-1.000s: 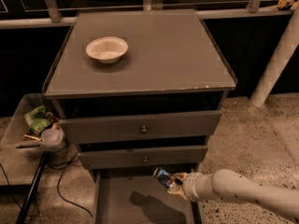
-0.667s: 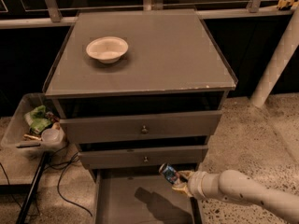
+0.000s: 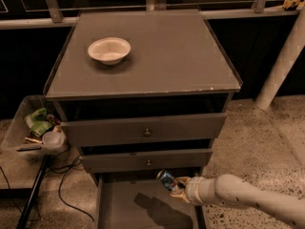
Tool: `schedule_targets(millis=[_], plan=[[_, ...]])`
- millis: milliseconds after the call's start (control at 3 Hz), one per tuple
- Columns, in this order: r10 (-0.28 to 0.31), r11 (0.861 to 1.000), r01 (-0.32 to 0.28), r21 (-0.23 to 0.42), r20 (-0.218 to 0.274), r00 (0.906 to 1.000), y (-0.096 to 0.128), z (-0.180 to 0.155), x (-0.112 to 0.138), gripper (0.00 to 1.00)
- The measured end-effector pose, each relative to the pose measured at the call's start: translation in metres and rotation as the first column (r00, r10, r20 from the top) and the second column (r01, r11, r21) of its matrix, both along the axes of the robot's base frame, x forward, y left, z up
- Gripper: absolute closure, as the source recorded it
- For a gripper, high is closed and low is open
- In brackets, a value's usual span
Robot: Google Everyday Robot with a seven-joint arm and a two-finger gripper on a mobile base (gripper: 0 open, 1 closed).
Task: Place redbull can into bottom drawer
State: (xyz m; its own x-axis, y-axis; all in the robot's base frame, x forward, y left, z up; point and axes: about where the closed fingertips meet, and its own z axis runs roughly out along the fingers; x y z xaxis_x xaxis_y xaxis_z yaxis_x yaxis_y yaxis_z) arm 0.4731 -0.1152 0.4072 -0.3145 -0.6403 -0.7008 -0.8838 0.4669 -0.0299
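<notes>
The redbull can [image 3: 166, 180] is a small blue-and-silver can, tilted, held in my gripper [image 3: 175, 187] above the right rear part of the bottom drawer [image 3: 121, 204]. The gripper is shut on the can. My white arm [image 3: 243, 198] reaches in from the lower right. The bottom drawer is pulled open under the two knobbed drawers, and its flat grey floor shows the can's and gripper's shadow. The drawer's front edge is out of view.
A white bowl [image 3: 109, 49] sits on the cabinet top [image 3: 157, 56]. The two upper drawers [image 3: 145, 130] stick out slightly above the can. A clear bin [image 3: 33, 128] with clutter and cables stands on the left. A white post [image 3: 281, 61] stands at the right.
My gripper with the can has come down slightly, still over the open bottom drawer.
</notes>
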Motion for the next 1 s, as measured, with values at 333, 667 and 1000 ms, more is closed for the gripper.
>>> schedule_targets(millis=[333,667,1000], plan=[[0.016,1.000,-0.015,0.012,-0.035,0.9993,0.015,-0.038,-0.003,1.00],[0.040,0.999,-0.039,0.023,-0.053,0.9978,0.025,-0.071,-0.005,1.00],[0.078,0.996,-0.076,0.040,-0.050,0.9957,0.034,-0.096,-0.007,1.00]])
